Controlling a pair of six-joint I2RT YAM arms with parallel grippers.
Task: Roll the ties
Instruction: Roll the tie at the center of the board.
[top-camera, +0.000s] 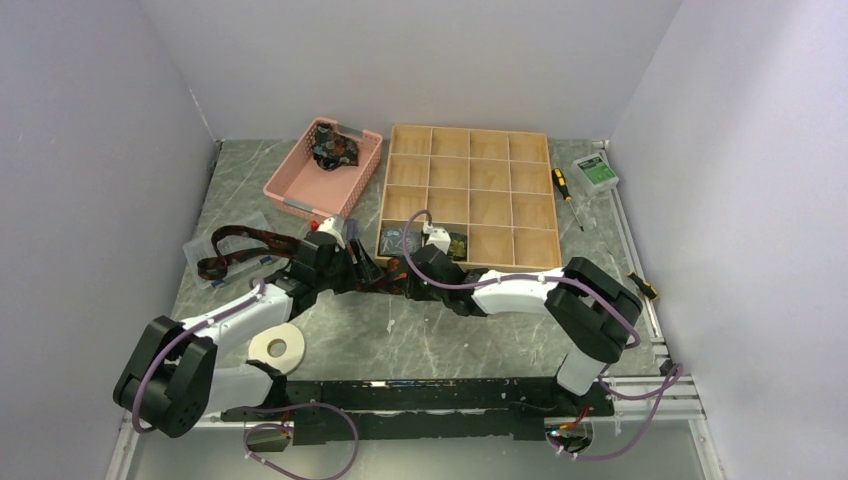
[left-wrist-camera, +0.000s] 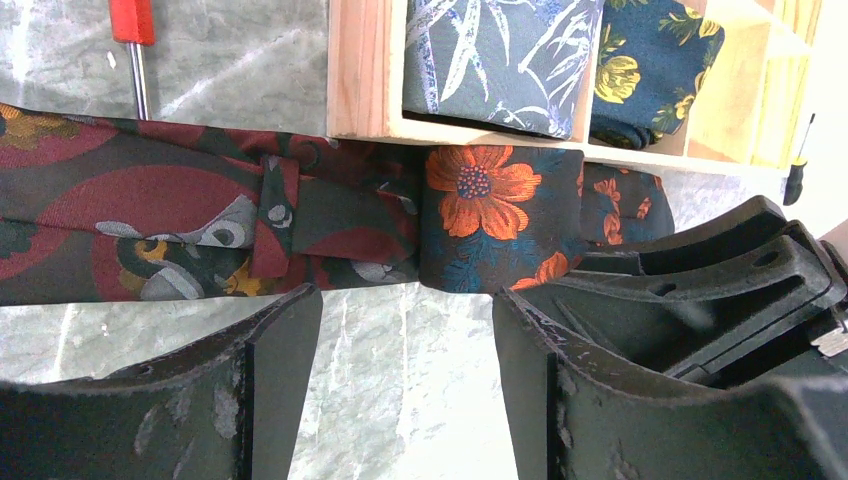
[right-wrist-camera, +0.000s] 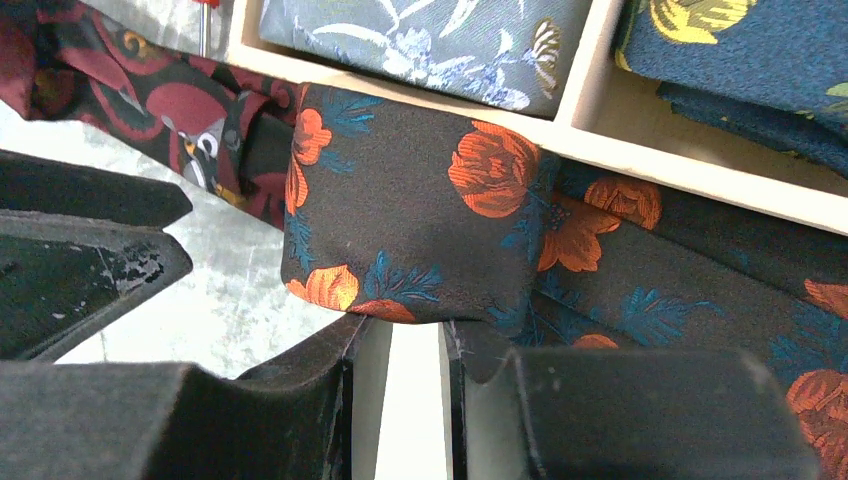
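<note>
Inspection of the dark navy fabric necktie with orange flowers (right-wrist-camera: 410, 220): we found its end wound into a squat roll on the grey marbled table (left-wrist-camera: 230, 60), touching or just short of the near wall of the compartmented wooden tray (right-wrist-camera: 660, 170) at the tray's near left corner. The unrolled length (right-wrist-camera: 680, 290) trailed right along that wall.

The right claw (right-wrist-camera: 400, 345) stood with its jaws a narrow gap apart and its tips at the roll's near edge. We could not tell whether they pinched a fold.

The left claw (left-wrist-camera: 405, 330) hung wide open and empty over bare table, just near of the roll.

A maroon patterned necktie (left-wrist-camera: 150, 220) lay flat at the roll's left side, touching it.

We judged the step in hand to be the winding.
- Each turn should be kept square to the length, so the edges stack flush.
- The free claw should brace the roll's open side against slackening.
- The maroon necktie should be kept out of the wrap.
</note>
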